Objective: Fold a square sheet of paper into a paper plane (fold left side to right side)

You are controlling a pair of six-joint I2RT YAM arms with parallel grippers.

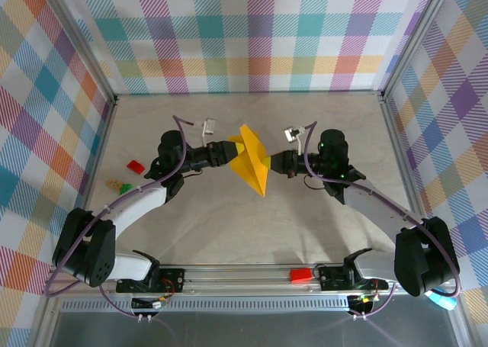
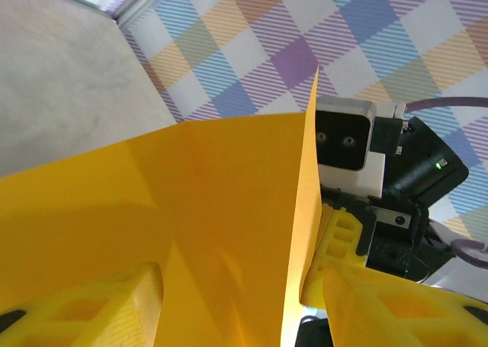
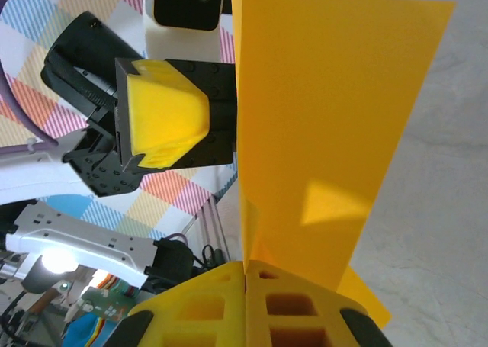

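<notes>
Paper is up off the table, about mid-table, standing roughly on edge btwn the two grippers. Right gripper is clamped tight on it. In the right wrist view its yellow fingers meet w/ the sheet's edge pinched in the seam, and the rest of the sheet rises away from them. Left gripper faces it from the other side, jaws apart. The paper, w/ a fold ridge, sits in the gap btwn its fingers, close to one of them; can't tell if it touches. Red block lies well off to the left, near the wall.
</notes>
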